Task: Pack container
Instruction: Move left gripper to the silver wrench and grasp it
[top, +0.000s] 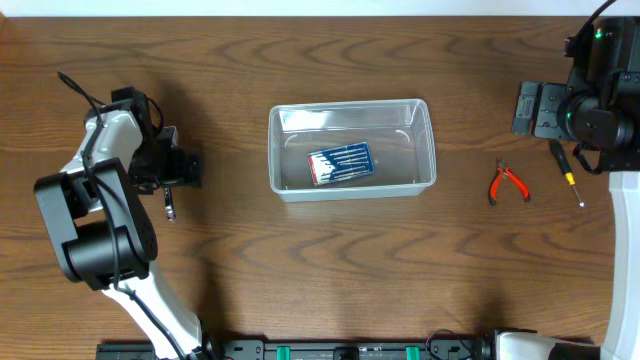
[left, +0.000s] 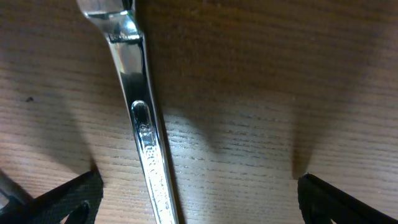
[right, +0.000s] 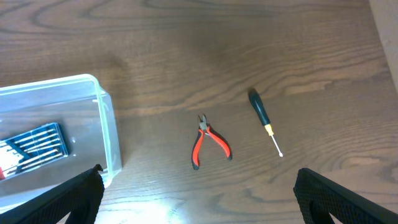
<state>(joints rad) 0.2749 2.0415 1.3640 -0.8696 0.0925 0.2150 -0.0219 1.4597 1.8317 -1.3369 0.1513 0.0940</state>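
The clear plastic container (top: 430, 150) stands mid-table and holds a blue pack of small screwdrivers (top: 340, 163). My left gripper (top: 183, 170) is open at the table's left, low over a shiny metal wrench (top: 170, 207). In the left wrist view the wrench (left: 146, 130) lies on the wood between the spread fingers (left: 199, 186), nearer the left finger and not gripped. My right gripper (top: 527, 108) is open and empty at the far right. Its wrist view shows the fingers (right: 199, 186) wide apart above the table, with the container's corner (right: 102, 102) and the pack (right: 34, 146) at the left.
Red-handled pliers (top: 508, 183) and a black-handled screwdriver (top: 567, 173) lie on the wood right of the container. Both show in the right wrist view, the pliers (right: 210, 144) left of the screwdriver (right: 264, 121).
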